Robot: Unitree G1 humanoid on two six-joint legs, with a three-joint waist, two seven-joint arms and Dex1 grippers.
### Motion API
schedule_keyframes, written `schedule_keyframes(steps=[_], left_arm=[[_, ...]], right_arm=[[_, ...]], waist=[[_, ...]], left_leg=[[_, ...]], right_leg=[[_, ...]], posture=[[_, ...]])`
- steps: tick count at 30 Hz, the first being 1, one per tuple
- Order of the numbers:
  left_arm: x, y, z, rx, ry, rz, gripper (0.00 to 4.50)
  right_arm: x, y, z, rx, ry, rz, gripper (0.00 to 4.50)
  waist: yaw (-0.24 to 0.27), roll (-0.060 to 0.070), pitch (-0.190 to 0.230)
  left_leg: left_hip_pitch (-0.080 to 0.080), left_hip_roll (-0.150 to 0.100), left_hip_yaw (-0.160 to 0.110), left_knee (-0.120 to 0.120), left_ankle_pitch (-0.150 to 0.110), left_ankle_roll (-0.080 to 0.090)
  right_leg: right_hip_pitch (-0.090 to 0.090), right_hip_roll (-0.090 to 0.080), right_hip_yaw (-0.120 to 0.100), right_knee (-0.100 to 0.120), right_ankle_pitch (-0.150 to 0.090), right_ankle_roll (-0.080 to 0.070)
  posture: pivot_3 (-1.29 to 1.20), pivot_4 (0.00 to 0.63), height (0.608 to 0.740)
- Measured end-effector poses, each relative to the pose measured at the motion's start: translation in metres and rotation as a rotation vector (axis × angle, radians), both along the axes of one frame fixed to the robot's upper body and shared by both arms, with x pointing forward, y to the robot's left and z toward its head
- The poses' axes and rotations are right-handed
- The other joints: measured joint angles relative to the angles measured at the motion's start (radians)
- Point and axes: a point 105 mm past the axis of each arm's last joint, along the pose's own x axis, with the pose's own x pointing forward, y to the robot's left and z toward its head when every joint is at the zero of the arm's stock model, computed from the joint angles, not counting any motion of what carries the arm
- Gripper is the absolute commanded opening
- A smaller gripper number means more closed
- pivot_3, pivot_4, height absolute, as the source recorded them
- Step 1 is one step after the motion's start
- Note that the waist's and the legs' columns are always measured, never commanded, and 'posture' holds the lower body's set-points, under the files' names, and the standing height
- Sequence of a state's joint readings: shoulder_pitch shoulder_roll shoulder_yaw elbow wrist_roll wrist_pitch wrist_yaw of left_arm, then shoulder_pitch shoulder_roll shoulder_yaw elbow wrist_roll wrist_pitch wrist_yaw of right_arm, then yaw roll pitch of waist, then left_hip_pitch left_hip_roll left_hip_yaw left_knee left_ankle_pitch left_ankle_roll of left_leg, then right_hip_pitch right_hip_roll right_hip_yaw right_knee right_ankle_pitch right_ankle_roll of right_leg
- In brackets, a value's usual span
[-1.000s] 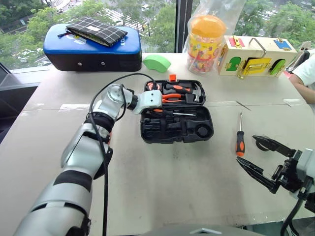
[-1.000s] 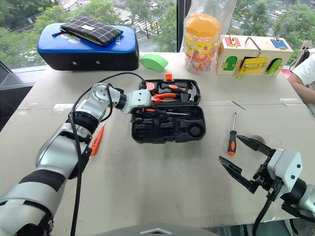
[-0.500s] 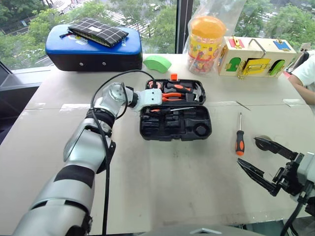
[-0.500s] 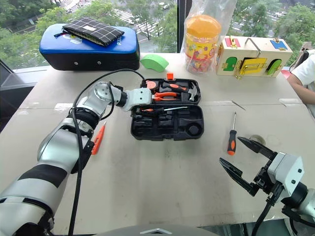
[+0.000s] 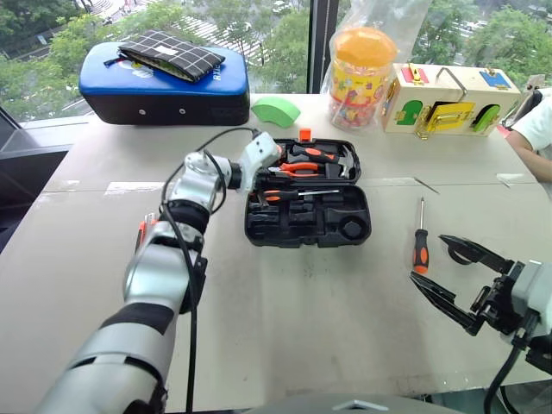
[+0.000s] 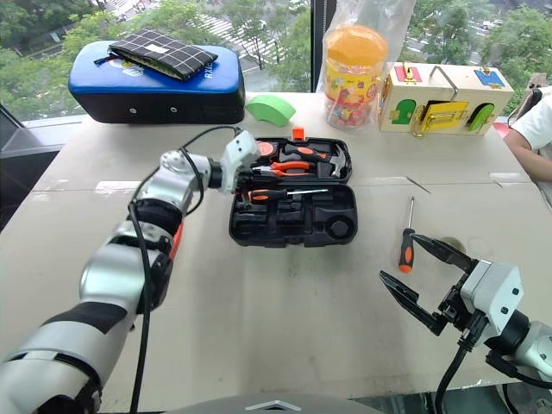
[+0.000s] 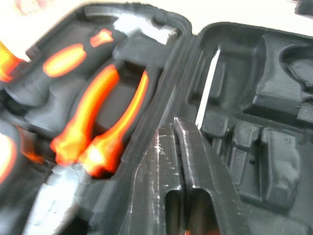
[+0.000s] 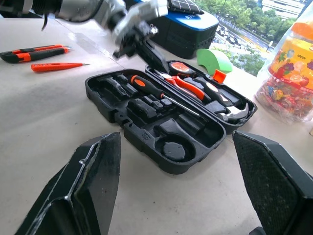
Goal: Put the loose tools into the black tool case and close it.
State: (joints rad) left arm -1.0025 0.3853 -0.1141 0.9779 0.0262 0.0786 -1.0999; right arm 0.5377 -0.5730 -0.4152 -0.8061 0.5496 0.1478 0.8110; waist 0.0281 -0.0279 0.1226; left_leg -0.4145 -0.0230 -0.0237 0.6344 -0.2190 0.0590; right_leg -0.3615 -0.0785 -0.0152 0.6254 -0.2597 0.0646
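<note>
Black plastic case (image 5: 308, 205) lies open in the middle of the table (image 5: 285, 328), lid laid back, orange latch at its far edge. One screwdriver (image 5: 297, 195) with an orange-and-black handle rests in the near half, along the hinge side, shaft pointing to the robot's right. Pliers with orange handles and a hammer sit in the lid recesses. The left gripper (image 6: 248, 176) is right at the case's left end, over the hinge line, its two black fingers (image 7: 188, 161) pressed flat together with nothing between them. Off to the right of the case, a second screwdriver (image 5: 420, 240) lies loose on the table, well apart from the case, handle toward the robot. And over on the other side, beyond the left arm, a slim orange tester (image 8: 57, 66) and a chunky orange-and-black cutter (image 8: 34, 53) lie side by side on the bare tabletop, near each other but not touching. The right gripper (image 5: 457, 278) hangs above the table's near right corner, fingers spread wide and empty, close to the loose screwdriver's handle but not on it. At the far edge stand a larger blue-topped case (image 5: 164, 84), a green block (image 5: 274, 110), a yellow-lidded jar (image 5: 360, 76) and a wooden latch box (image 5: 450, 99)
</note>
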Motion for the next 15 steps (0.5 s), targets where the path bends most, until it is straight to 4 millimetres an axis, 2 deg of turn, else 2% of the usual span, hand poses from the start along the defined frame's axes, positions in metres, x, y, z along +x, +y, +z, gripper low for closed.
schedule_keyframes(steps=[7, 12, 15], left_arm=[[0.0, -0.011, -0.018, 0.042, -0.063, 0.073, 0.06], [-0.002, -0.014, -0.022, 0.158, -0.183, 0.008, 0.06], [-0.002, -0.014, -0.018, 0.129, -0.231, 0.003, 0.06]], right_arm=[[0.001, 0.001, 0.0, -0.001, -0.002, -0.003, 3.66], [0.003, -0.001, -0.001, -0.012, 0.009, -0.017, 3.66], [0.012, -0.006, -0.003, -0.044, -0.003, -0.099, 3.66]], waist=[[0.012, 0.001, -0.008], [0.013, 0.001, -0.013], [0.013, 0.002, -0.014]], left_leg=[[0.002, 0.0, 0.001, 0.001, 0.0, 0.0], [0.002, 0.0, 0.001, 0.001, 0.0, 0.0], [0.001, 0.0, 0.0, 0.001, 0.0, 0.0]], right_leg=[[0.001, -0.003, 0.002, 0.0, 0.0, 0.0], [0.001, -0.008, 0.003, 0.0, 0.0, -0.001], [0.0, -0.008, 0.003, 0.0, 0.0, -0.001]], posture=[[0.0, 0.15, 0.74], [0.0, 0.15, 0.74], [0.0, 0.15, 0.74]])
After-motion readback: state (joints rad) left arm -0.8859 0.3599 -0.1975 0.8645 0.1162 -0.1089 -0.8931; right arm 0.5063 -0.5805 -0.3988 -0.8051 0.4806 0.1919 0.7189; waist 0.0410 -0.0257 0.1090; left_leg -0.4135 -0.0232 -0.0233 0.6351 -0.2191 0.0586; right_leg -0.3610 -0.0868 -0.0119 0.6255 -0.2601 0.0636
